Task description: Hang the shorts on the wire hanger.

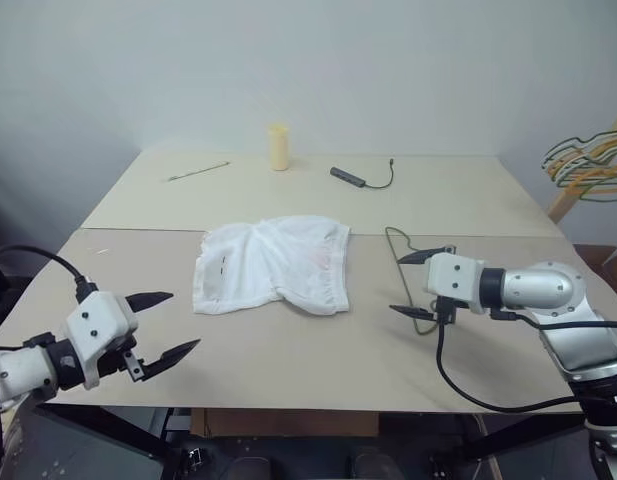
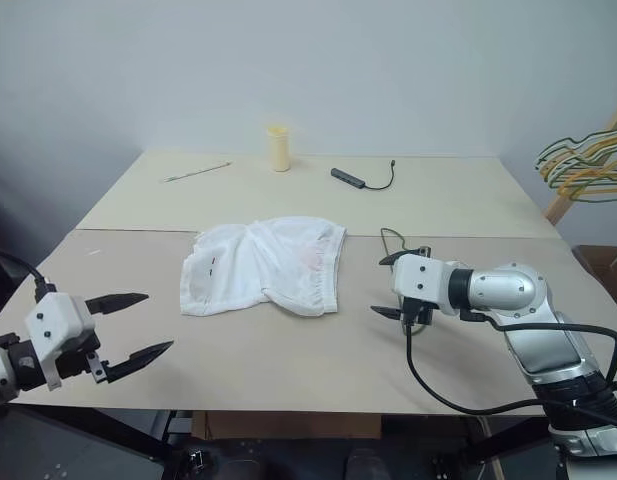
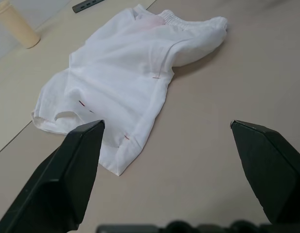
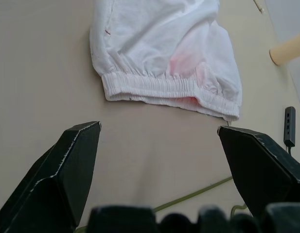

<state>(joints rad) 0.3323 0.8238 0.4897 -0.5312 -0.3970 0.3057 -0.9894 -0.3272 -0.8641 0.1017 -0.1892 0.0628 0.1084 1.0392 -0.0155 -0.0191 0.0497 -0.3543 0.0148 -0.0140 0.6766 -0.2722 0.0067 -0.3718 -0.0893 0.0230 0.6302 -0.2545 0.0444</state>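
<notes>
Shorts (image 1: 273,264) lie flat and slightly rumpled at the middle of the bench (image 1: 288,370), elastic waistband toward 3 o'clock, leg hems toward 9 o'clock. A faint pink smudge sits near the waistband, and tiny red and dark marks show near the hem end.

The wire hanger (image 1: 403,262) lies on the bench just beside the shorts at 3 o'clock, not touching them; its far end loops up by the seam between the 2 boards, and the rest runs under the right end effector (image 1: 421,283). That end effector hovers low over the wire with both fingers spread wide and nothing between them. The left end effector (image 1: 168,326) hangs at about 8 o'clock from the shorts, near the hem corner, equally wide open and empty.

The fabric looks thin, light and limp, so it will probably fold and drag rather than lift as a sheet; the gathered waistband is the thickest, firmest edge and seems the best place to pinch. The hanger looks stiff but very thin and flat to the bench, likely hard to pinch and prone to skidding.

At 12 o'clock stand a pale yellow cup (image 1: 278,147), a dark adapter with cable (image 1: 350,177) and a thin stick (image 1: 198,171); coloured hangers (image 1: 586,162) hang at 2 o'clock.
</notes>
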